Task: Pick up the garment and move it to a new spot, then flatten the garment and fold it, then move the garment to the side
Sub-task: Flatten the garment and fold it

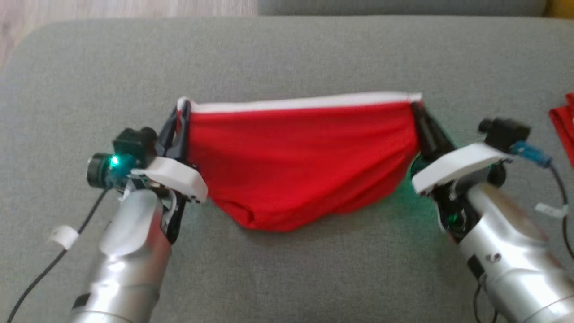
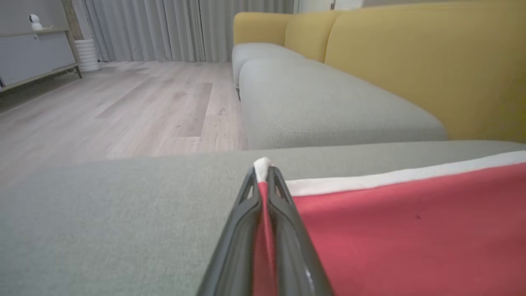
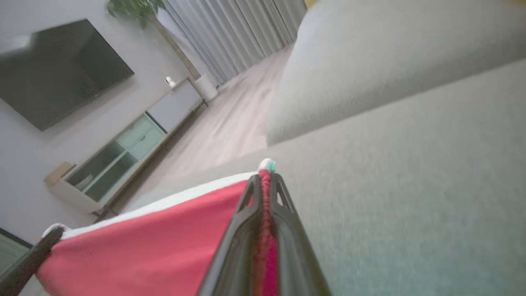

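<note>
The garment, red with a white band along its top edge, hangs stretched between the two grippers over the grey sofa cushion, its loose lower part sagging in a rounded fold toward the cushion. The left gripper is clamped on the band's left corner and the right gripper on its right corner. Another red cloth lies well apart, at the head view's right edge.
</note>
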You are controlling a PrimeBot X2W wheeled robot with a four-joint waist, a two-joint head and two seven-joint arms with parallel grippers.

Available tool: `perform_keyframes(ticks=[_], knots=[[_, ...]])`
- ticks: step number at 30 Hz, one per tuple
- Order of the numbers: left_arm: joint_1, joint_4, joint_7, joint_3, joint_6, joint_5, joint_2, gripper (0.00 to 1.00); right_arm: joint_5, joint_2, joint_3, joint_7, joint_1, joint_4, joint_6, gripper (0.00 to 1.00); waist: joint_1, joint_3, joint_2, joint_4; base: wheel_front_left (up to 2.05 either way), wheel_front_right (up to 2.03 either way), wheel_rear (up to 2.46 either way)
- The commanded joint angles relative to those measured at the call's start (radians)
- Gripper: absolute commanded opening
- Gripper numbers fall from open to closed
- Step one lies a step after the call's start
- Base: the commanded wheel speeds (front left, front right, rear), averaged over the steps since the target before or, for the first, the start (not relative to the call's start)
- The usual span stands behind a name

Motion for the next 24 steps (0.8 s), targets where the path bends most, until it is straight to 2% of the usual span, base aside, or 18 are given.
perform_keyframes(ticks=[1,9,14,21,24], knots=[[-0.029,-0.058,-0.011,0.052,-0.004,-0.002,0.044,0.0,-0.039,-0.011,-0.042,-0.014,-0.04,-0.074,-0.001,0.0,-0.0001,-0.037,0.0,-0.006,0.0,0.0,0.0],[-0.089,-0.165,-0.011,0.087,-0.012,-0.023,0.103,0.0,-0.124,-0.036,-0.133,-0.014,-0.08,-0.224,-0.001,0.0,-0.0001,-0.151,0.0,-0.016,0.0,0.0,0.0],[-0.129,-0.248,-0.008,0.072,-0.014,-0.026,0.151,0.0,-0.116,-0.068,-0.15,-0.014,-0.114,-0.311,-0.001,0.0,-0.0001,-0.219,0.0,-0.023,0.0,0.0,0.0],[-0.163,-0.382,0.086,0.048,-0.015,-0.046,0.227,0.0,-0.066,-0.139,-0.143,0.03,-0.14,-0.429,-0.001,0.0,-0.0001,-0.248,0.0,-0.03,0.0,0.0,0.0],[-0.165,-0.433,0.126,0.047,-0.014,-0.055,0.243,0.0,-0.067,-0.162,-0.141,0.064,-0.149,-0.462,-0.001,0.0,-0.0001,-0.24,0.0,-0.033,0.0,0.0,0.0]])
